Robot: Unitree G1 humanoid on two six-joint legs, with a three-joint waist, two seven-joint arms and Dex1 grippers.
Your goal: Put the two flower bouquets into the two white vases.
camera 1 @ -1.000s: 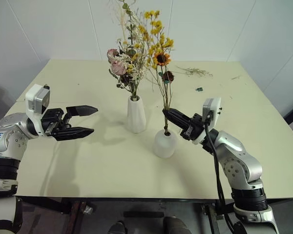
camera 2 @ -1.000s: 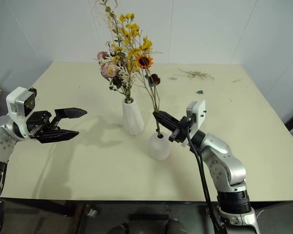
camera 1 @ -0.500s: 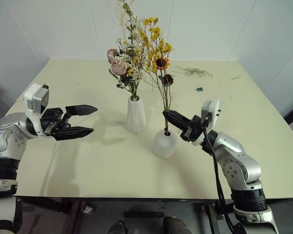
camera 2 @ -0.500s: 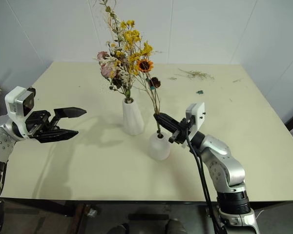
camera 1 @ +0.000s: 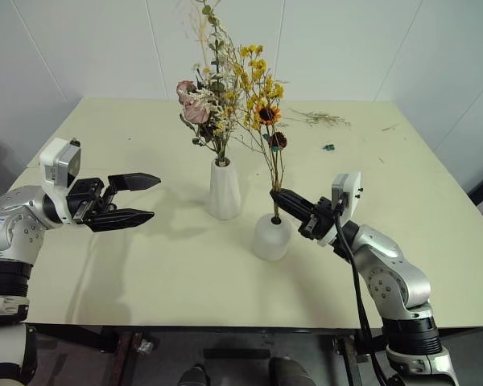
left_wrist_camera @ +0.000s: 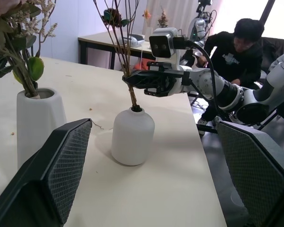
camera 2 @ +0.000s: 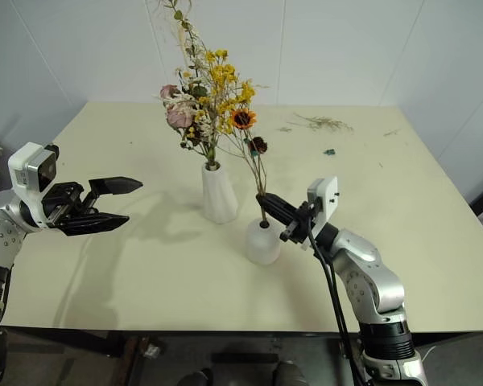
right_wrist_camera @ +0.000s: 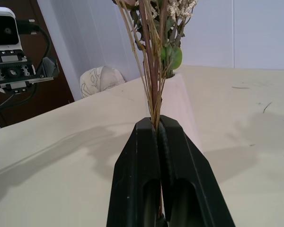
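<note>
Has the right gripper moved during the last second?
Yes. The right gripper, shut on the yellow bouquet, sank toward the round vase's neck.

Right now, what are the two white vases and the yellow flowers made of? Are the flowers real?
Both the tall vase and the round vase look like matte white ceramic: smooth, chalky, no shine. The yellow bouquet looks dried rather than fresh: thin, wiry brown stems and small papery heads. Whether they are real or fake, I cannot tell.

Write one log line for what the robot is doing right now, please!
right gripper: shut on thin bouquet | stems in short vase | left gripper: open | rose bouquet: tall vase
</note>
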